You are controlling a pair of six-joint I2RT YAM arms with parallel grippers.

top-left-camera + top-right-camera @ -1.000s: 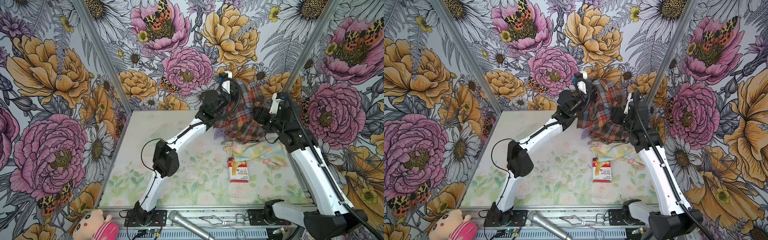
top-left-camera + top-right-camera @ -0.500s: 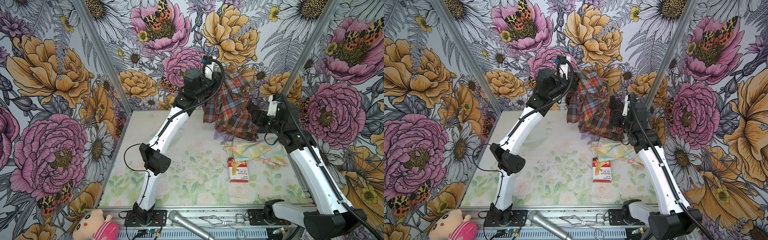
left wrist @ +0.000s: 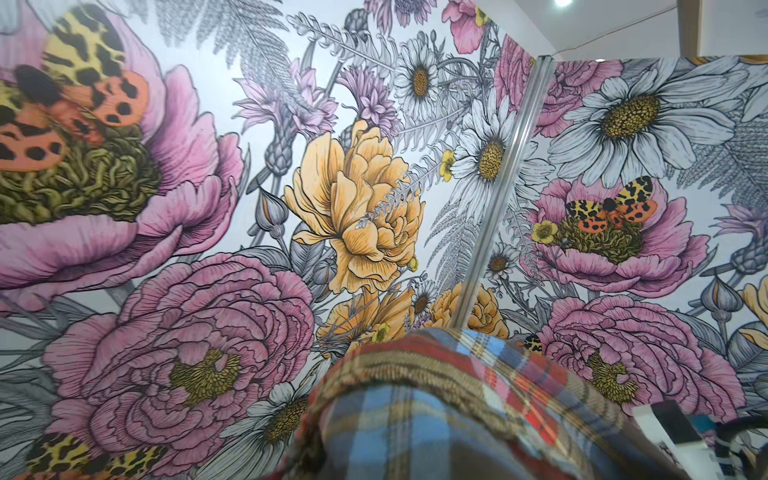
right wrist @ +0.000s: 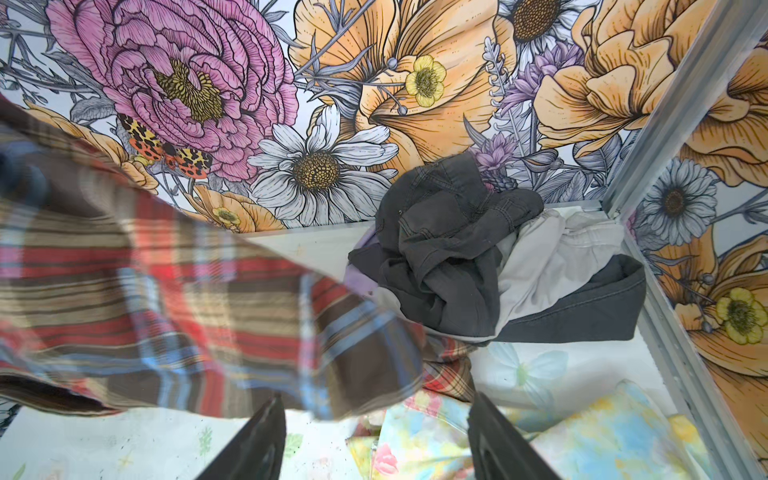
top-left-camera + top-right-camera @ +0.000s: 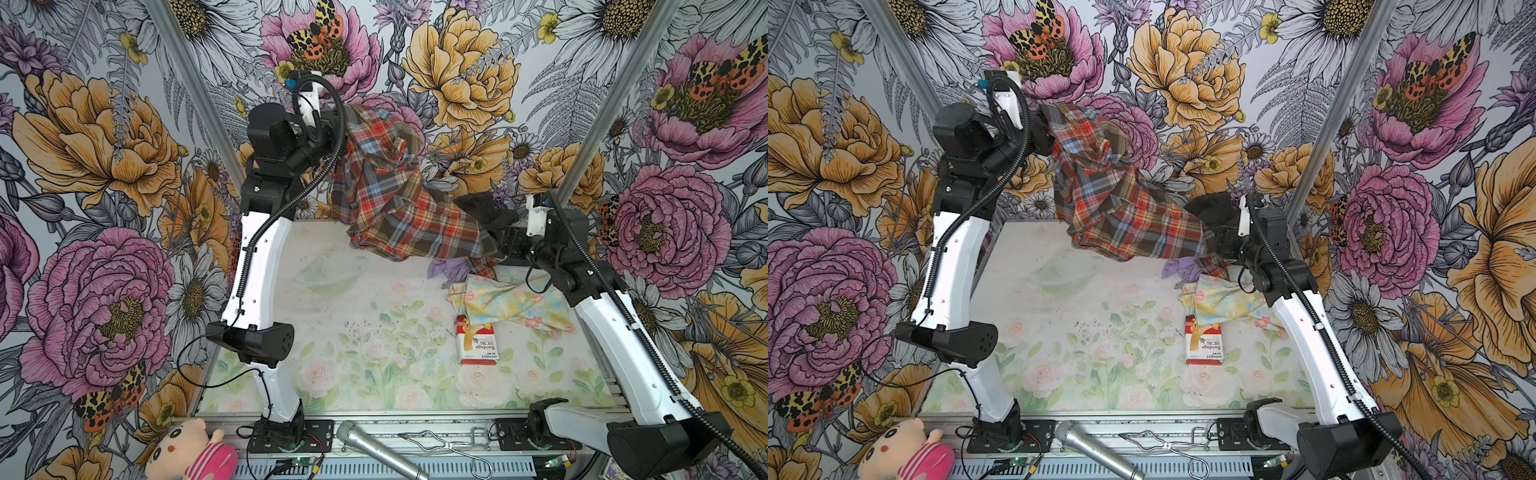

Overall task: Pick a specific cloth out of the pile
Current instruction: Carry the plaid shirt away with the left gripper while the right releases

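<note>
1. The left gripper (image 5: 335, 126) is clamped tight on the top edge of the cloth (image 5: 395, 208) and holds it high, in front of the back wall. The jaws themselves are buried in fabric; in the left wrist view the cloth (image 3: 457, 415) bunches right over them.
2. The right gripper (image 4: 374, 436) stands open with nothing between its fingers (image 4: 257, 440). It is well above the table (image 5: 353, 332), at the right rear.
3. The only readable writing is "Bandage", on a red and white box (image 5: 478, 340) lying flat on the table. The word reads upside down in both top views, and the smaller print is too fine to make out.
4. The cloth's long axis slants from the raised left gripper down and to the right. Its low end reaches the pile (image 4: 457, 257) just in front of the right gripper, and a plaid corner lies at the pile's foot.
5. The cloth is plaid, in brown, red-orange, blue and white checks. It is large, hangs in loose folds, and most of it is off the table.
6. The pile sits in the right rear corner, with dark grey on top, light grey beneath and lavender (image 5: 453, 266) at the edge. A pale yellow floral piece (image 5: 507, 299) lies spread beside it, overlapping the box.
</note>
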